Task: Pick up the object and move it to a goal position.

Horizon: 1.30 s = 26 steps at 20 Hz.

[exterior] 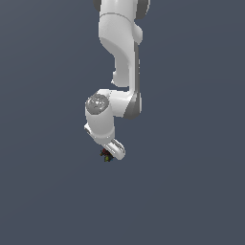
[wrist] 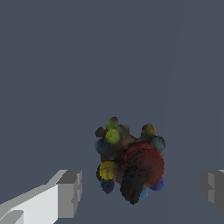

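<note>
On the exterior view's left, bare grey floor; then the one white arm (exterior: 119,72) reaching down at centre, and at its tip the gripper (exterior: 111,154) with the object (exterior: 105,155), one dark speckled clump, right under it. In the wrist view the gripper (wrist: 142,192) stands wide, one grey finger (wrist: 70,194) to one side and the other (wrist: 213,191) to the other, clump (wrist: 129,159) between them, touching neither. I'd call this the approach before the grasp: next it must settle lower and close squarely. Count: one arm, one object, two fingers, no goal marker visible
</note>
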Each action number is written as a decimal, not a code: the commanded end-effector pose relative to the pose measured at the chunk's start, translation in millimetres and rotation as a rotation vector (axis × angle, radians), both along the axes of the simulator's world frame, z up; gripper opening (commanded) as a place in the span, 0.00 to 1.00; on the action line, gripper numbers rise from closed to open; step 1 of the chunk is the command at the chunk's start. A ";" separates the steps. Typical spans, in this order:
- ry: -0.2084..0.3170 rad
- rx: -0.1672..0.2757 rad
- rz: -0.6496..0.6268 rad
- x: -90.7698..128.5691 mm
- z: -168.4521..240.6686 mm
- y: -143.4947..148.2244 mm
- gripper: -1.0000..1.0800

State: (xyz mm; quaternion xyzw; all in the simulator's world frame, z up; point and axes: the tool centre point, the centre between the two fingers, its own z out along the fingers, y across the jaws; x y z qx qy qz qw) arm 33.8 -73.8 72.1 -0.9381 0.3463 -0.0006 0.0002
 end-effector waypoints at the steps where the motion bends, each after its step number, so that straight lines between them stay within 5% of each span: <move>1: 0.001 0.000 -0.001 -0.8 -10.9 -0.1 0.96; 11: 0.001 0.000 -0.004 -0.2 -42.4 -0.2 0.96; 12: 0.001 0.000 -0.004 -0.2 -42.4 -0.2 0.00; 26: -0.004 0.000 -0.005 4.0 -35.3 -3.6 0.00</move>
